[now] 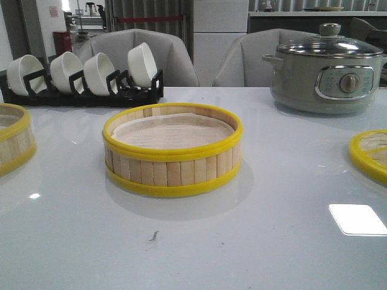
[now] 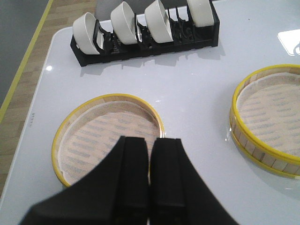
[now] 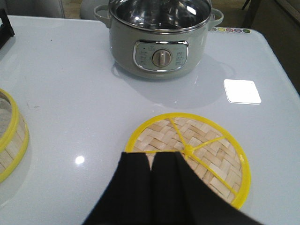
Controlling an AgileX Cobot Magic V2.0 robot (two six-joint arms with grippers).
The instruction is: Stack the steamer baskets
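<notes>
While nothing is yet lifted, both baskets sit flat on the white tabletop [image 1: 254,241]: center basket [image 1: 173,150] squarely in the middle, left basket [image 1: 12,138] well apart toward the left edge, only partly in the front view. Laid out apart like this, presumably, so that each can be reached and one carried onto the other. Left tool [image 2: 149,154] hangs above the near rim of the left basket [image 2: 108,136], fingers pressed together, gripping nothing; center basket [image 2: 267,119] lies off to its side, apart. Right tool [image 3: 152,161] likewise closed and empty, poised over the near edge of the woven lid [image 3: 197,154], which lies flat near the pot [image 3: 159,40]; center basket [image 3: 11,136] shows only as a sliver at the edge of that view. Rack of bowls [image 1: 81,75] stands at the back left, clear of the baskets. Judged from this, stacking not begun: likely first step is to open the left tool, take the left basket by its rim and set it onto the center one. Risk seems to lie in a shallow rim grip tilting the basket.
</notes>
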